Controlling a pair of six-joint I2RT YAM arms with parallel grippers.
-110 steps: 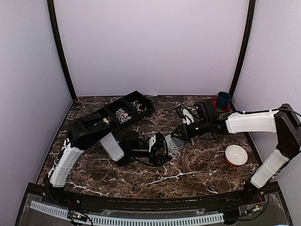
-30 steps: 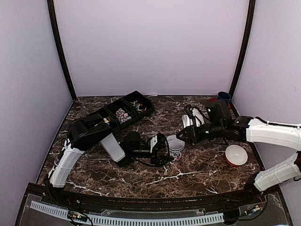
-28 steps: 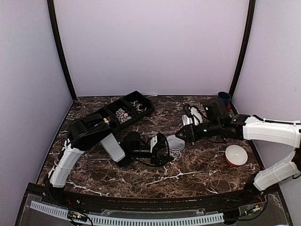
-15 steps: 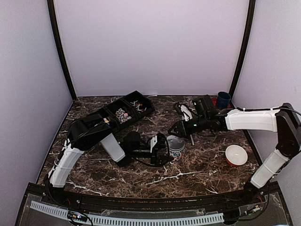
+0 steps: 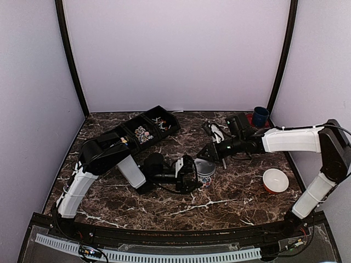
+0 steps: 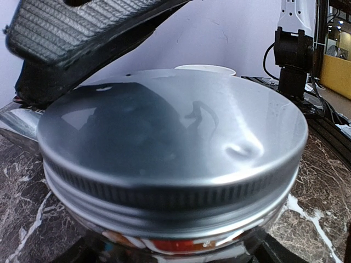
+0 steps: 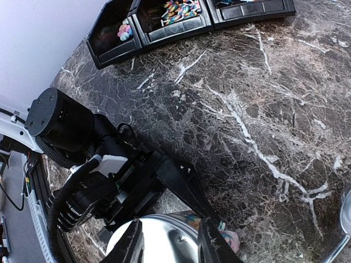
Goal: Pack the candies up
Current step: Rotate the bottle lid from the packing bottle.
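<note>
The tiny multicoloured candies [image 7: 180, 9] lie mostly in a black three-compartment plastic tray [image 7: 174, 28] at the far left of the dark marbled tabletop [image 7: 247, 82]. The right wrist view shows bright pieces in the middle bin and a few pastel ones in the next. More of them show through the glass of a small clear round jar [image 5: 204, 174] near the tabletop's centre, just under its silver metal screw lid [image 6: 170, 137]. The left end effector [image 5: 193, 174] grips this jar from the left side. The right end effector [image 7: 171, 241] hangs directly over the lid, its fingers parted with nothing between them. A white bowl with an orange outside [image 5: 275, 180] stands well to the right, and a dark blue cup [image 5: 260, 115] is in the far right corner.
</note>
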